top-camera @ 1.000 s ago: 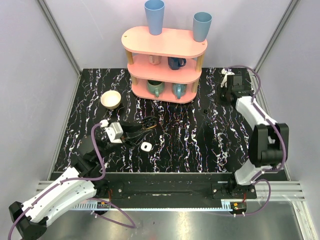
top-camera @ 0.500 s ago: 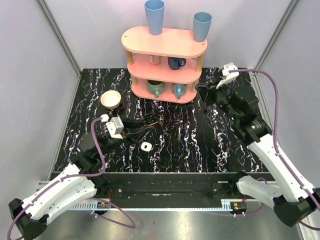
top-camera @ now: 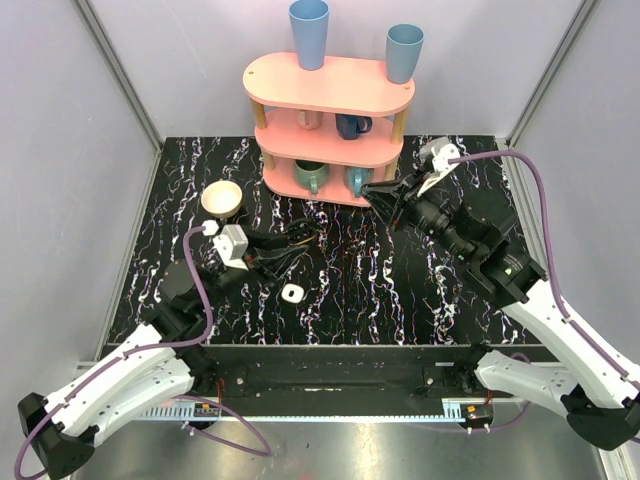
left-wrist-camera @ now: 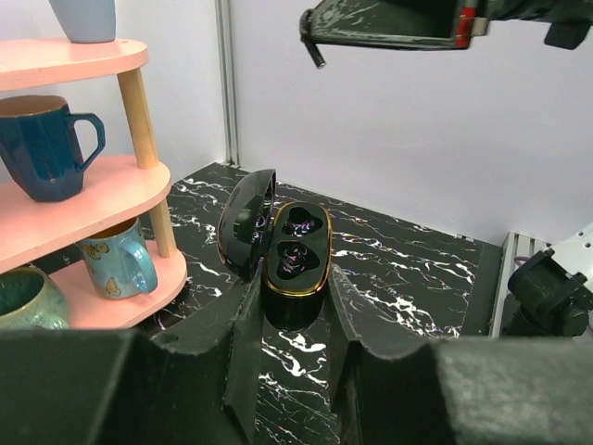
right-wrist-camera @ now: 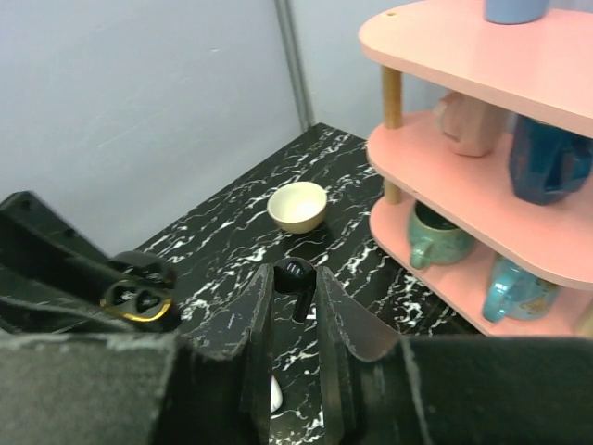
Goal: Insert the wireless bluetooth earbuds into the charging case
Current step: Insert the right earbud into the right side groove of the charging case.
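Observation:
My left gripper (left-wrist-camera: 296,289) is shut on the charging case (left-wrist-camera: 298,252), a glossy black case with a gold rim. Its lid (left-wrist-camera: 246,221) stands open to the left and two empty earbud-shaped sockets face up. From above, the case (top-camera: 298,241) is held over the table left of centre. My right gripper (right-wrist-camera: 295,278) is shut on a black earbud (right-wrist-camera: 298,273), stem pointing down. In the top view the right gripper (top-camera: 383,201) hovers in front of the shelf's lowest tier, to the right of the case and apart from it. Only this one earbud shows.
A pink three-tier shelf (top-camera: 330,85) with mugs and two blue cups stands at the back. A cream bowl (top-camera: 221,198) sits at back left. A small white rounded-square item (top-camera: 292,292) lies on the black marbled table (top-camera: 400,290) just in front of the case.
The right arm has swung from the far right corner leftward, to in front of the shelf, carrying the earbud. The left gripper with the case has barely shifted.

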